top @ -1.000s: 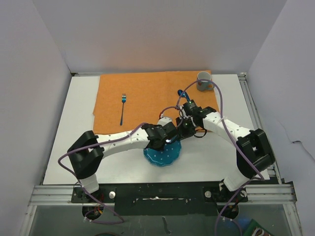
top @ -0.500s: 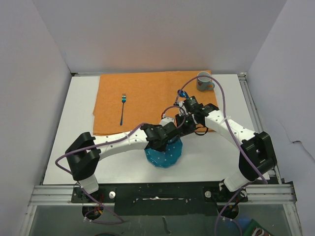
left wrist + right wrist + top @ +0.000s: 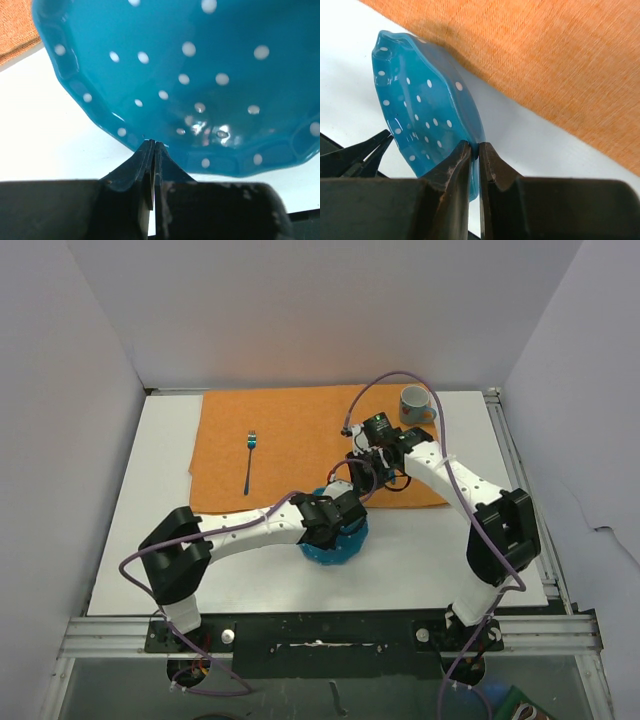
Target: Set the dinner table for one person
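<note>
Aslant, plate (image 3: 420,110) (in right gripper (image 3: 475,147))

Top view: the blue dotted plate (image 3: 332,552) is mostly covered by the wrist of the left arm (image 3: 260,528), so only parts of it show. The fingertips of the left hand (image 3: 152,149) and right hand (image 3: 475,150) are hidden there. Left wrist view: the plate is cut off at the top and right edges. The tines of the fork (image 3: 249,462) are too small to count.
</note>
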Motion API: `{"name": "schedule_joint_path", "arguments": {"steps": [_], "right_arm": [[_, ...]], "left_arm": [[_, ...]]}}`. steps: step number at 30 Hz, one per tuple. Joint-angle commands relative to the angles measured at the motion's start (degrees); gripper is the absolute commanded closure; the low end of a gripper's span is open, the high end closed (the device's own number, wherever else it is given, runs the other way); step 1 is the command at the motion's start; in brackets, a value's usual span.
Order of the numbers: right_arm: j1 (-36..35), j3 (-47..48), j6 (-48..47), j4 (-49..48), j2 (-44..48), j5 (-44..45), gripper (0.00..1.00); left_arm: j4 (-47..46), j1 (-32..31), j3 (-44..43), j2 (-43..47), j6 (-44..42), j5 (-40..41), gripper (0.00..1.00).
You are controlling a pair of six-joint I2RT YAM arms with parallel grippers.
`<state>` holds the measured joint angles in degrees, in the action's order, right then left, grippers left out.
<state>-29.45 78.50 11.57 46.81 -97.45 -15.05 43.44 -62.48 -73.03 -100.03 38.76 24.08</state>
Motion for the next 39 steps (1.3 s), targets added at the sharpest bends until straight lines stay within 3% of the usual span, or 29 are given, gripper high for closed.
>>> {"name": "schedule_joint_path", "arguments": {"steps": [1, 16, 28, 35, 36, 39], "right_arm": [[0.91, 6.52, -1.84, -0.87, 0.13, -0.73, 1.0], [7.44, 14.72, -4.6, -6.67, -7.29, -4.04, 1.0], [13.45, 27.88, -10.03, -11.5, -20.9, -14.97, 1.0], [13.93, 32.91, -8.8, -8.98, -29.1, -15.9, 1.0], [13.9, 32.22, -8.64, -9.2, -29.01, -15.88, 0.96], [13.56, 28.66, -8.39, -10.14, -27.05, -15.49, 0.69]], "left_arm": [[0.14, -0.1, -2.02, -1.14, -0.07, 1.31, 1.0], [-0.05, 0.14, -1.14, -4.83, 0.54, 3.07, 1.0], [-1.8, 3.37, 0.22, -5.02, -0.11, 4.78, 1.0], [-2.88, 4.91, 2.18, -4.39, -0.44, 3.67, 1.0], [-3.18, 5.13, 2.47, -4.39, -0.5, 3.47, 1.0], [-3.75, 5.66, 2.72, -4.68, -0.73, 2.77, 1.0]]}}
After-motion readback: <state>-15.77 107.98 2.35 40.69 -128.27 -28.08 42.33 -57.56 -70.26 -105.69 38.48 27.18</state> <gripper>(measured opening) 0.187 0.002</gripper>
